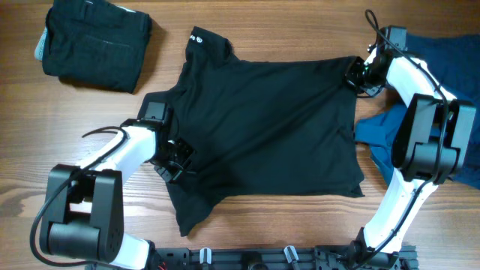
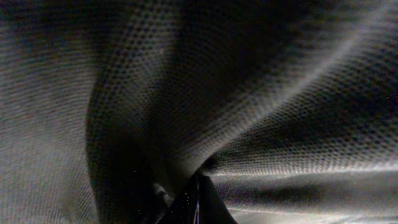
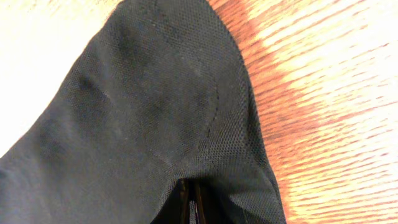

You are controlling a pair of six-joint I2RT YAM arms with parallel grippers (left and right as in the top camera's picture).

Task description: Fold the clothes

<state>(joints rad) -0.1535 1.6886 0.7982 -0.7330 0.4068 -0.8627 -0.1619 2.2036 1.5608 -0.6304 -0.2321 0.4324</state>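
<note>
The black shirt (image 1: 262, 127) is lying spread on the wooden surface (image 1: 247, 30) between the two hands. The left hand (image 1: 176, 159) is clamping fully closed on its fabric, and the right hand (image 1: 356, 75) is pinching one corner tight. Blue garments (image 1: 450, 67) are lying just beside the right hand.

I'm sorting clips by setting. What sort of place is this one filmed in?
Likely a robot lab bench set up for laundry folding: a wooden table, a black shirt spread between the left arm and right arm, and a folded black garment in the corner.
</note>
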